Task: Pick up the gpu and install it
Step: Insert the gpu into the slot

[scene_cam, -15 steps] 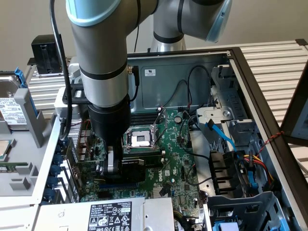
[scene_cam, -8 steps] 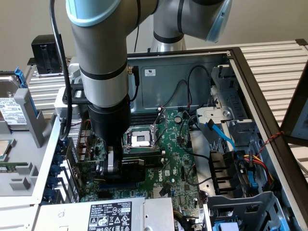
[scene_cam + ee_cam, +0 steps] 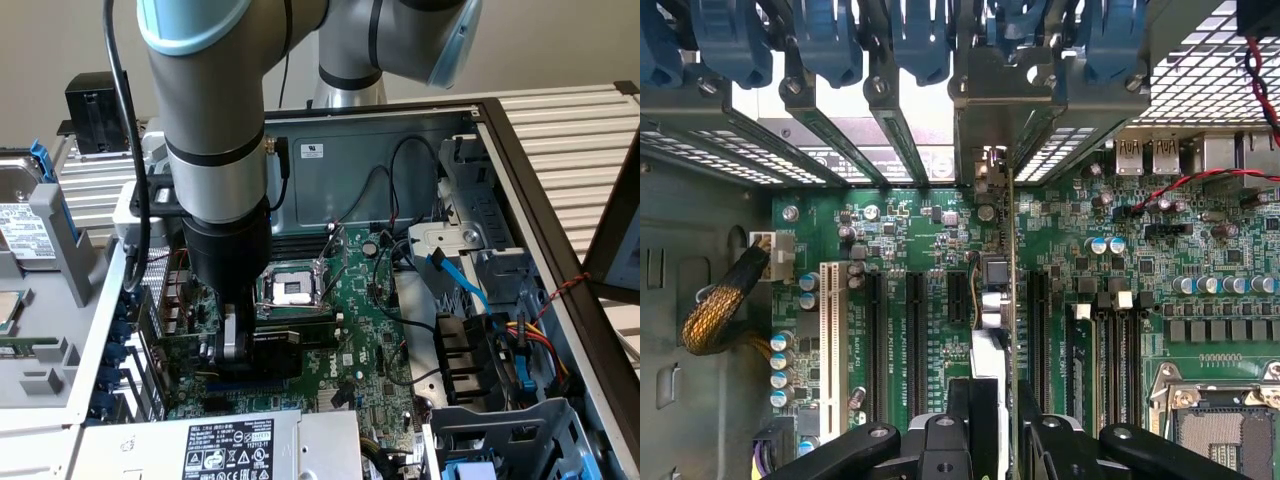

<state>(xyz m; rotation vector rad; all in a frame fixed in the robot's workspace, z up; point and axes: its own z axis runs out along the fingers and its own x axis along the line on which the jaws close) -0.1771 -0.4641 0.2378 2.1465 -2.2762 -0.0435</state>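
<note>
Exterior view, going left to right: gripper is down on the motherboard just beside the CPU socket, jaws pinching the gpu, black shroud facing the camera; drive cage w/ cables sits far right of the socket. Wrist view adds: gpu seen edge-on, standing upright among the expansion slots, silver bracket at the rear slot covers, fingers clamped on both its sides.

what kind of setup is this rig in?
Likely a PC assembly or repair test bench: an open grey metal desktop computer case lies on its side, its large green motherboard exposed, with a loose silver hard drive beside it at the exterior view's left.
</note>
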